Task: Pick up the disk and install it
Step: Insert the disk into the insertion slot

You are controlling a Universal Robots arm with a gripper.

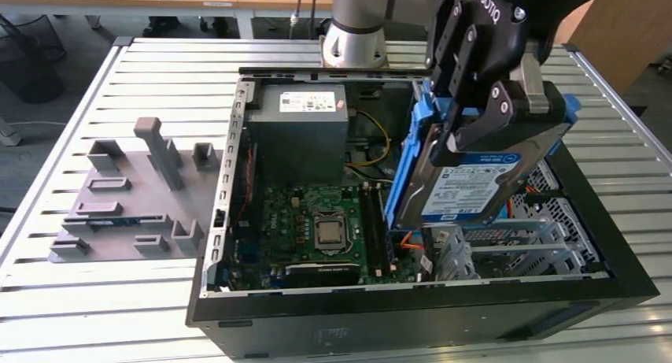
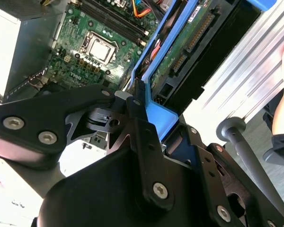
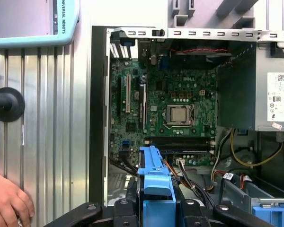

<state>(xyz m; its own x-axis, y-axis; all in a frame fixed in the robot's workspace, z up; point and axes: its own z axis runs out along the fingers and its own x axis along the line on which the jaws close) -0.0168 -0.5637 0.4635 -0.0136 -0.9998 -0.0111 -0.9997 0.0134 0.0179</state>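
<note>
In the exterior view my gripper (image 1: pixel 492 127) is shut on the disk (image 1: pixel 470 186), a silver drive with a white-and-blue label and a blue carrier frame. It holds the disk upright and tilted above the right side of the open computer case (image 1: pixel 420 316), over the metal drive cage (image 1: pixel 504 241). In the second wrist view the fingers (image 2: pixel 138 106) clamp the carrier's blue edge, and the disk (image 2: pixel 182 45) shows its green circuit side. The first wrist view has the blue carrier (image 3: pixel 154 172) sticking out from the gripper (image 3: pixel 154 210) above the motherboard.
Inside the case lie the green motherboard (image 1: pixel 315 225) and a grey power supply box (image 1: pixel 297 123). A grey plastic fixture (image 1: pixel 131 194) sits at the exterior view's left on the slatted metal table (image 1: pixel 94 300). A person's hand (image 3: pixel 7 201) rests beside the case.
</note>
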